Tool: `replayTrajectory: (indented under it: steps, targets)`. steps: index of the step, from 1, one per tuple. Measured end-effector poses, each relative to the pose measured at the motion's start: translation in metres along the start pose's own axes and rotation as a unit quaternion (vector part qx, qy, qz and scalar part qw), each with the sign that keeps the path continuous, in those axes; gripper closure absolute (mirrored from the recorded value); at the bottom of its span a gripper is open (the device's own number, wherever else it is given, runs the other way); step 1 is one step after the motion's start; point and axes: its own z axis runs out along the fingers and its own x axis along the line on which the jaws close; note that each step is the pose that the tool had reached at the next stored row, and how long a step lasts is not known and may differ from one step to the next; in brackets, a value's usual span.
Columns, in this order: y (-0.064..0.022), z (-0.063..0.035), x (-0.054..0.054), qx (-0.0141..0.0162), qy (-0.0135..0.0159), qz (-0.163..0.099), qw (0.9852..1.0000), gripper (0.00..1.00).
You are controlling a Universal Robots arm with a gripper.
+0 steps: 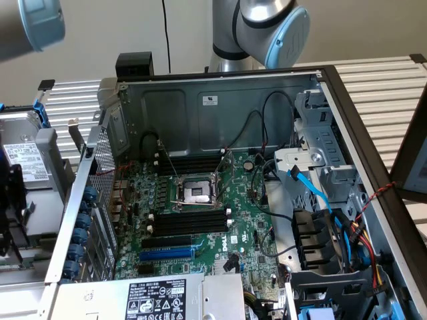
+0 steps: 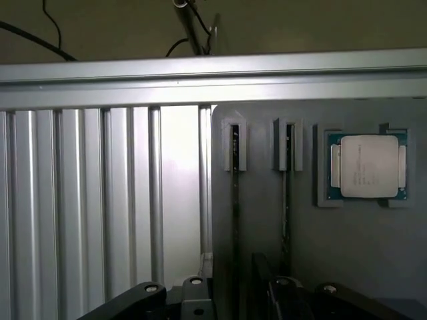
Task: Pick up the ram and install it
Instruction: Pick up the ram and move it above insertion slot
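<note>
Gripper (image 2: 237,301) jaws stood wide apart over the grey holder (image 2: 360,253), whose edge-most slot held the ram (image 2: 235,187) upright on its long edge, likely so that they could straddle it.

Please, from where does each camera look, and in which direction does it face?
Exterior view: off the arm, raised, looks down into the open computer case onto the motherboard; the arm shows behind it.
Wrist view: on the wrist, faces a grey holder with the ram and a processor; the open claw shows.
Shared: the ribbed metal table.
</note>
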Motion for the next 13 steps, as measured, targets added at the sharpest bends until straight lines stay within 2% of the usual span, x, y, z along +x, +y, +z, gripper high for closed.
replayTrajectory:
  steps: [13]
  targets:
    - [0.0001, 0.0140, -0.001, 0.0008, 0.0000, -0.013, 0.9999, 0.64]
